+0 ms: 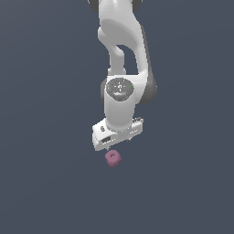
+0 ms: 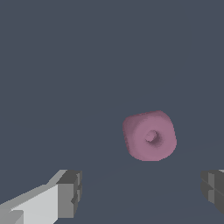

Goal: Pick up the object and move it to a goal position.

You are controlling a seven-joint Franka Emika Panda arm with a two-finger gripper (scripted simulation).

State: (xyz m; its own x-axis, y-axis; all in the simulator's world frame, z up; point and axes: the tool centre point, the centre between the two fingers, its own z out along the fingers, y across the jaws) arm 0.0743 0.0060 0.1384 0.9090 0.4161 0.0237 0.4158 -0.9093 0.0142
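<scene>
Pretty early days here. In the wrist view the gripper [image 2: 140,197] has its jaws spread wide with nothing between them, and the object [image 2: 150,135] sits just past them on the bare floor. In the exterior view it's at about 6 o'clock below the gripper. Grasp, lift and carry all remain; no goal marker shows.

Object [image 1: 112,158] [image 2: 150,135]: small pink-mauve blocky piece, bevelled corners, round dimple with a small central nub facing the wrist camera. It's sitting tilted on the plain dark surface, one corner pointing down in the exterior view. No edges visible to place it against.
</scene>
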